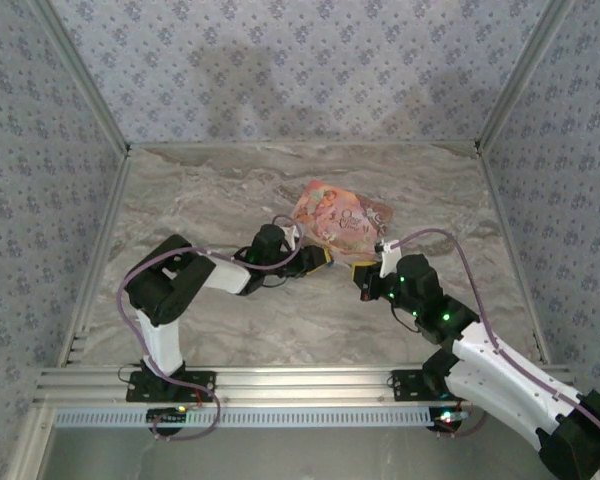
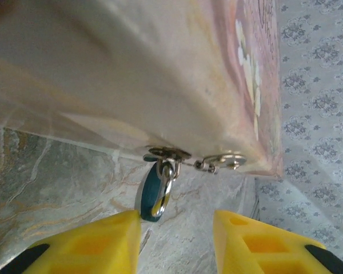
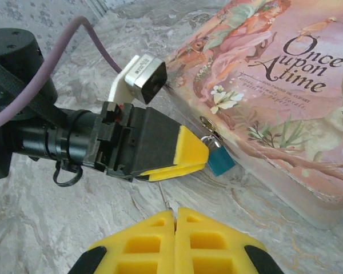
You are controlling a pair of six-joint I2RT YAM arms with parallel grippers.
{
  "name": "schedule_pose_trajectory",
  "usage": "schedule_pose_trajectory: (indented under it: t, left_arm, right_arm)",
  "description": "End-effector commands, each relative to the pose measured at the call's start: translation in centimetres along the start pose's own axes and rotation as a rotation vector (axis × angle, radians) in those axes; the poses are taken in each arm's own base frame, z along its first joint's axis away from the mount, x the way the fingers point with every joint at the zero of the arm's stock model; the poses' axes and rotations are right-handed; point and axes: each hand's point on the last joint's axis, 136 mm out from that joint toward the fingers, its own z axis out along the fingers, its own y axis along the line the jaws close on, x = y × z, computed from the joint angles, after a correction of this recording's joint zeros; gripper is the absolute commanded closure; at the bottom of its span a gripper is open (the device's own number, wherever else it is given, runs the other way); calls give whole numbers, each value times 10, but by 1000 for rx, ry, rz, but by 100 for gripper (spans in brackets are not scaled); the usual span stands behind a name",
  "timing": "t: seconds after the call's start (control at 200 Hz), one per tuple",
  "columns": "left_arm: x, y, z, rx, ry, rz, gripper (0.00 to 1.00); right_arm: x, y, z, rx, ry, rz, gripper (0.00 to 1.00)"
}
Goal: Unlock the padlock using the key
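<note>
**Key lining up on the padlock at the box's clasp**

Nearest to me, the right gripper (image 3: 174, 228) is pressing its yellow fingers tight together, pinching a thin metal sliver that I take for the key (image 3: 164, 198), which is poking out toward the lock. Just beyond, the left gripper (image 2: 177, 237) is sitting low over the marble table (image 1: 230, 190) with fingers spread, flanking the small teal padlock (image 3: 220, 161) without clamping it; one finger looks to be touching its body. The padlock is hanging from the hasp (image 2: 168, 153) on the front edge of the pink storybook box (image 3: 286, 114), apparently locked. I'd say insertion has not begun yet. The next move calls for the left fingers steadying the lock and the key aiming at a keyhole I cannot make out.
</note>
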Motion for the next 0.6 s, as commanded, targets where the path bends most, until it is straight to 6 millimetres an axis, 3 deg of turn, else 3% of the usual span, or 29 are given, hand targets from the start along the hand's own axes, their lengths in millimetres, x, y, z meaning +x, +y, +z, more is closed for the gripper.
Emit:
schedule_pose_trajectory:
  t: [0.0, 0.185, 0.305, 0.51, 0.6]
  left_arm:
    - [26, 41, -12, -126, 48, -108, 62]
    - [28, 30, -40, -144, 0, -103, 61]
    - [23, 9, -63, -140, -46, -79, 61]
    - [-5, -68, -119, -82, -208, -22, 44]
    - [-15, -105, -143, -47, -253, -3, 42]
  right_arm:
    - [-12, 3, -6, 21, -16, -49, 100]
    - [-27, 12, -7, 52, -15, -148, 100]
    - [-39, 25, -6, 54, -26, -243, 100]
    - [-70, 56, -11, 103, -97, -491, 100]
    - [-84, 70, -12, 127, -126, -590, 100]
